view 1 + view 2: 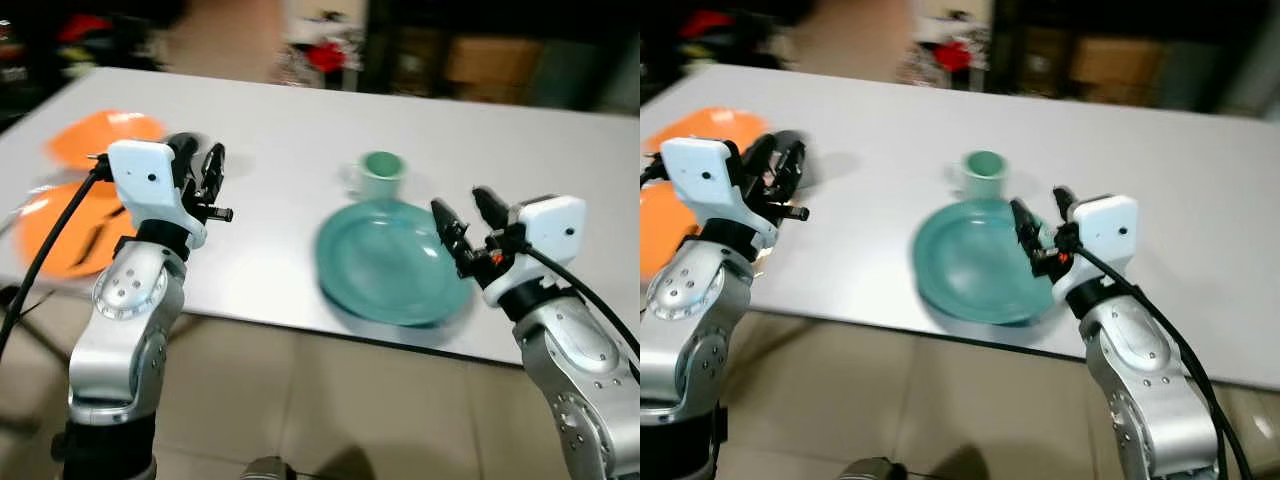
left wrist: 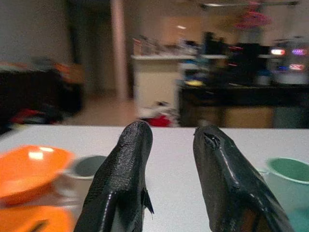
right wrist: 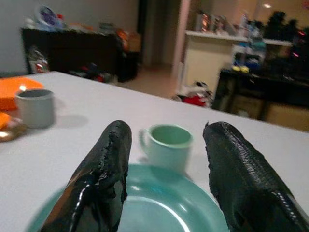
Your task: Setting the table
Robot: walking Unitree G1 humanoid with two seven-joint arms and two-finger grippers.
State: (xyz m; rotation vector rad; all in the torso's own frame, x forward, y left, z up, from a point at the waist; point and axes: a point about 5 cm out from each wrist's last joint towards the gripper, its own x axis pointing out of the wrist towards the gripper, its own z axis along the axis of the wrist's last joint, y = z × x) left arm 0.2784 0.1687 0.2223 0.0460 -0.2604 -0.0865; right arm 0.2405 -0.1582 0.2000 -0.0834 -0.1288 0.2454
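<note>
Teal plate [image 1: 392, 262] lies at the counter's [image 1: 290, 150] near edge, teal mug [image 1: 380, 175] just behind. Right hand [image 1: 468, 225] hovers open over its rim, left hand [image 1: 205, 170] open near the grey cup [image 3: 34, 107]. Likely next: turning left, away from the plate.

No legible text, labels, brands, numbers or signs on any surface, background items too blurred to read

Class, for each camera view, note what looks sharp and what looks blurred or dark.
Left eye view: round teal plate smeared at its rim, dark background blurred. Left wrist view: left gripper open, its black fingers fairly crisp, room behind soft. Right wrist view: pale green mug fairly clear, shelves behind dim.
</note>
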